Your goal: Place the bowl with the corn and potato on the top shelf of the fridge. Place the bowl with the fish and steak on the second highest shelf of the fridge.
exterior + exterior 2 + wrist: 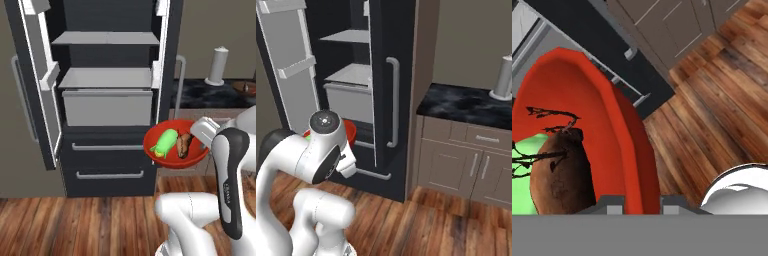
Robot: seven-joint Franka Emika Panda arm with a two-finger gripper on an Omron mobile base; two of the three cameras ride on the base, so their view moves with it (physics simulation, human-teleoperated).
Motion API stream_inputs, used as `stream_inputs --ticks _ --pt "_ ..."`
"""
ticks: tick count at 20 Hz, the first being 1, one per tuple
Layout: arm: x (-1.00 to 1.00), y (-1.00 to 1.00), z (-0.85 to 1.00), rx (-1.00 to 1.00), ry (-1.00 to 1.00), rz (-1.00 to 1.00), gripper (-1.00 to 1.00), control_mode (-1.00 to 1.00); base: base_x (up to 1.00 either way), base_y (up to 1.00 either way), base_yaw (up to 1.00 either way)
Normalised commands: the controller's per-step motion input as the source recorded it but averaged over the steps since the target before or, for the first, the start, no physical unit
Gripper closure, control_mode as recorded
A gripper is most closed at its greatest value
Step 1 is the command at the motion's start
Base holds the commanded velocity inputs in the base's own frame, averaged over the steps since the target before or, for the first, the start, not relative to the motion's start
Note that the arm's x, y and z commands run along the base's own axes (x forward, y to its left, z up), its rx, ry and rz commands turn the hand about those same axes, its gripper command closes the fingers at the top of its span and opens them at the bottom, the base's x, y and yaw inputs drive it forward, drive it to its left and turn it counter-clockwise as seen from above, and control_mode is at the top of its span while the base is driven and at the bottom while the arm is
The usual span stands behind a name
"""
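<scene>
Red bowl [176,145] up in the air in the left base view, carried by its right rim in front of the open fridge [107,95], level with the lower drawer fronts. The corn [165,141] and the potato [183,143] sit side by side inside it. The gripper [204,134] is pinched narrow on that rim, so the load hangs off one edge. The top shelf [106,38] sits well above the bowl, the second highest shelf [106,78] just over the grey drawer box [107,107]. A tilt on the way up could roll the corn out, I'd say.

Over to the right base view: a sliver of red bowl [349,131] peeks out behind the arm's elbow, close to the edge of the fridge's right door [392,90] with its silver bar handle [392,102]. That door edge is the snag risk: swing wide and the rim could clip it.

Hand view now: fingertips [614,206] clamped on the red wall of the bowl [627,145], one inside, one outside, potato [562,172] nestled right by the grip with a patch of green corn [527,150] behind it. Wooden floor [712,115] lies below. A thin rim hold like this could slip or pivot if the lift jerks.
</scene>
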Motion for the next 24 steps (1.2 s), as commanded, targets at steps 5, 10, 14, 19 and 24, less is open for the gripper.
stream_inputs --ticks 5,10,14,19,24 --pt "0.0 0.0 0.0 0.0 0.0 0.0 1.0 1.0 -0.01 0.89 -0.03" --pt "0.0 0.0 0.0 0.0 0.0 0.0 1.0 1.0 0.39 0.41 -0.16" --pt "0.0 0.0 0.0 0.0 0.0 0.0 1.0 1.0 0.44 -0.02 -0.27" --pt "0.0 0.0 0.0 0.0 0.0 0.0 1.0 1.0 0.54 0.1 -0.15" --pt "0.0 0.0 0.0 0.0 0.0 0.0 1.0 1.0 0.52 0.41 -0.07"
